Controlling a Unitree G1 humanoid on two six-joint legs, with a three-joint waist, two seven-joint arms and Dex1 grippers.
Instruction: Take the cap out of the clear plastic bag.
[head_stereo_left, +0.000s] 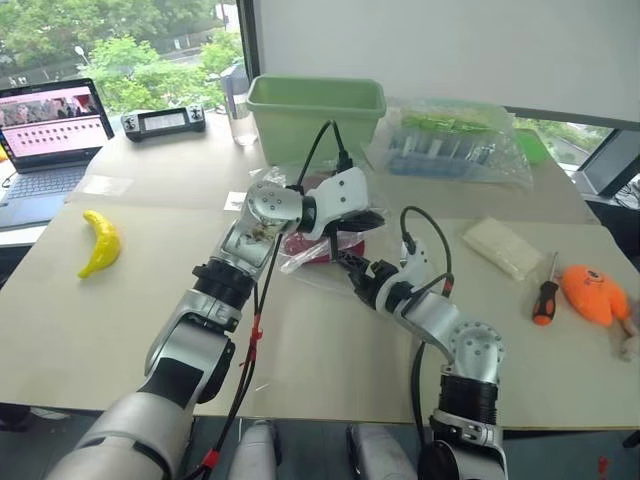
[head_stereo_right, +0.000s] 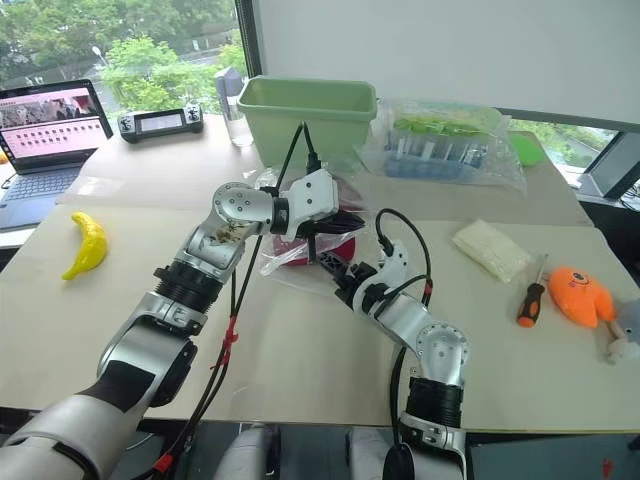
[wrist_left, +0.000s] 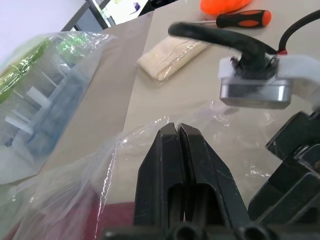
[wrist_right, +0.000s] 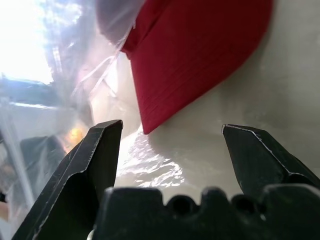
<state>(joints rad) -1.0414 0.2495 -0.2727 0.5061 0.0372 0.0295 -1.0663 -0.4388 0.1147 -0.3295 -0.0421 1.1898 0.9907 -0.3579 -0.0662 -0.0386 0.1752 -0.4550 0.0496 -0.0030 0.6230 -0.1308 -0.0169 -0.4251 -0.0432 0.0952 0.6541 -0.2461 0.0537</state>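
**Cap in bag at table centre, both grippers at the bag**

The table (head_stereo_left: 90, 330) has bare surface toward its near edge on both sides of the clear plastic bag (head_stereo_right: 290, 262), the landmark here. Beyond the bag stands a green bin (head_stereo_left: 315, 112); to its left lies a banana (head_stereo_left: 100, 243); to its right, near the table's right edge, a screwdriver (head_stereo_left: 545, 300) and an orange plush toy (head_stereo_left: 593, 293). No writing is legible. The cap (wrist_right: 200, 55) lies inside the bag, its brim pointing at the right gripper (wrist_right: 172, 135), whose fingers stand apart, grasping nothing. The left gripper (wrist_left: 178, 131) is clenched on the bag's film above the cap.
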